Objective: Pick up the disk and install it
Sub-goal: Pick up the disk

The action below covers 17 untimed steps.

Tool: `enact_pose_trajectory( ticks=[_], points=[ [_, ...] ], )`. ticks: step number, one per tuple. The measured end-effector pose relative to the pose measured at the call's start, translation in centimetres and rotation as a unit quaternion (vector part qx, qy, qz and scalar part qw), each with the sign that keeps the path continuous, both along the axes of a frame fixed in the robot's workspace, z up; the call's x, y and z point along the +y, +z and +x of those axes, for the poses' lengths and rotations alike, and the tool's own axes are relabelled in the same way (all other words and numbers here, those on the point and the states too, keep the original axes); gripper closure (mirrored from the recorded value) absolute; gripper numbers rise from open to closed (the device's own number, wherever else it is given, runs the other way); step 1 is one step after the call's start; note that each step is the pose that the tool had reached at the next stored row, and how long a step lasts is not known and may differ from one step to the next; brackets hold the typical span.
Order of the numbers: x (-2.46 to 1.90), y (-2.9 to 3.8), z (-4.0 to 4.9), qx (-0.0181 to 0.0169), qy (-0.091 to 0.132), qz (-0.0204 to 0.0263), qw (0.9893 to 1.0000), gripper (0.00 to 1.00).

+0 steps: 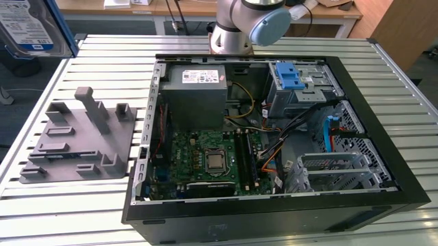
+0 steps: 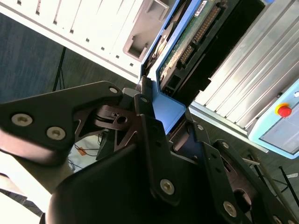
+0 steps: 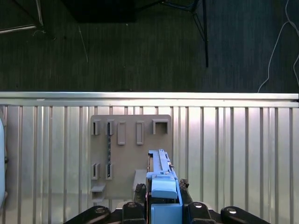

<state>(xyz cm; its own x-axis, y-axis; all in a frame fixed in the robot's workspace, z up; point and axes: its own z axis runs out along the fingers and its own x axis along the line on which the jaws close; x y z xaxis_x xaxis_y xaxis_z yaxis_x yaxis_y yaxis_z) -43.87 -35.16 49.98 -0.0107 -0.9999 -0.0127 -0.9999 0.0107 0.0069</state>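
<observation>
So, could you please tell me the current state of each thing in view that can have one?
disk: held off the table by its blue bracket, not installed.
gripper: shut on the disk.
fixture plate: flat on the table, no disk in it.
computer case: on its side, panel off, inside exposed.
silver drive cage: no disk in it.

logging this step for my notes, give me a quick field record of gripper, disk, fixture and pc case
gripper: shut on the disk, clamping its blue bracket
disk: held in the air, clear of the slatted table
fixture plate: on the table, at the exterior view's left of the case
computer case: on the table, side open
task state: disk picked up, not yet installed
</observation>
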Motion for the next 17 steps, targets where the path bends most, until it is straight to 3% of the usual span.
enact_pose_trajectory(
  ticks=[8,14,17],
  points=[
    [0.0,0.0,0.39,0.0,0.0,0.0,1.0,0.64],
    [-0.02,0.0,1.25,0.0,0.0,0.0,1.0,0.64],
    [-0.37,0.0,1.54,0.0,0.0,0.0,1.0,0.64]
  ],
)
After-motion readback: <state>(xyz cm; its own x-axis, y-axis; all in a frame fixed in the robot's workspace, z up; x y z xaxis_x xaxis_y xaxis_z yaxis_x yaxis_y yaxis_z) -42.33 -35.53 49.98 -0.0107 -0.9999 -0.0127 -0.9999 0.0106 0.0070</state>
